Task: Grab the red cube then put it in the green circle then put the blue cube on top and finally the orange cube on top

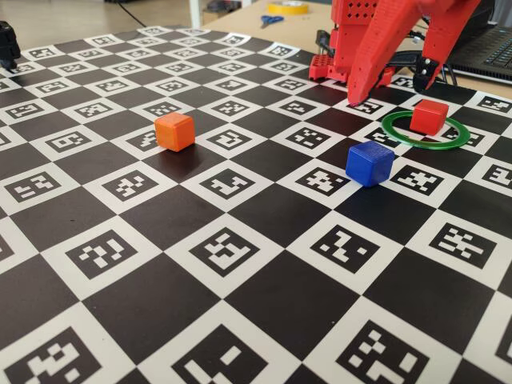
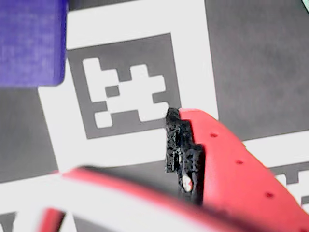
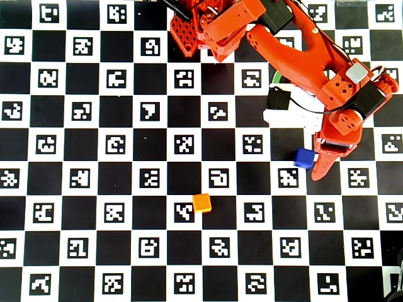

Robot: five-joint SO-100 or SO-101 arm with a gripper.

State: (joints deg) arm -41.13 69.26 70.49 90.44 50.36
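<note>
Hovering low beside the blue cube (image 1: 370, 163), hand (image 1: 394, 84) fingers apart and empty, lining up the next grab; red cube (image 1: 429, 117) is already sitting inside the green circle (image 1: 400, 133).

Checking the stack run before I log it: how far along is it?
Step one looks done: the red cube sits inside the green circle. In hand: the gripper is down next to the blue cube, which rests on the board, not yet grasped. Whether its jaws are open is unclear. Left: stack blue on red, then the orange cube, which sits apart on the board.
</note>
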